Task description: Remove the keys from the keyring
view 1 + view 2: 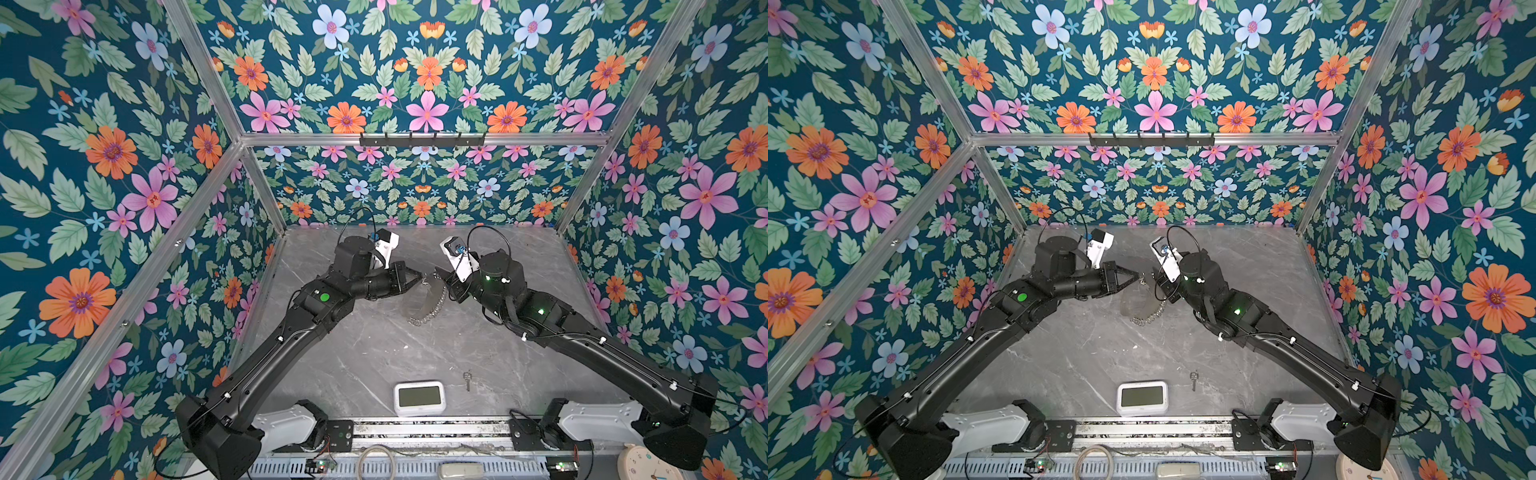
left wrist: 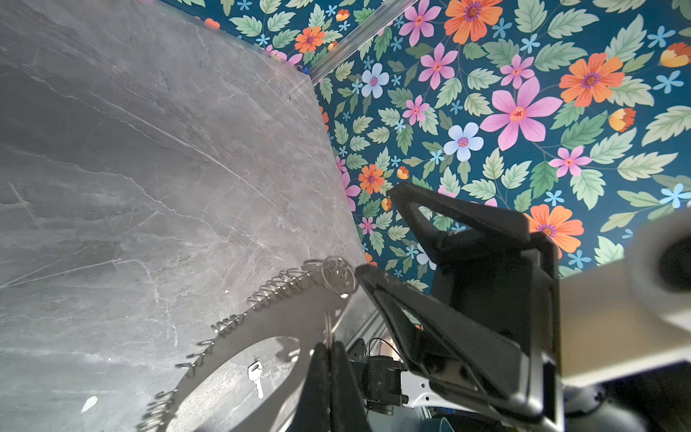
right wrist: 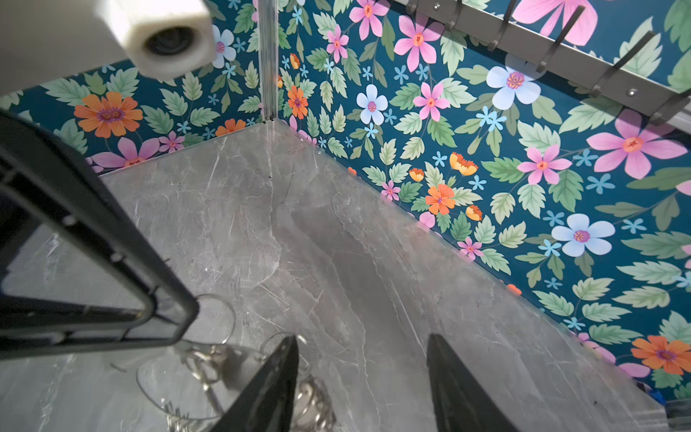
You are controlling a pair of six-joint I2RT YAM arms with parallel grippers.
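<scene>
Key [image 2: 256,374] shows through keyring [image 2: 276,329] only in left wrist view.

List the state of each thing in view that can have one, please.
left gripper: shut, pinching a thin metal piece at the keyring's end
right gripper: open, holding nothing
keyring: held up at one end by the left gripper
loose key: off the keyring, lying flat on the table
clock: lying face up, no digits readable
</scene>
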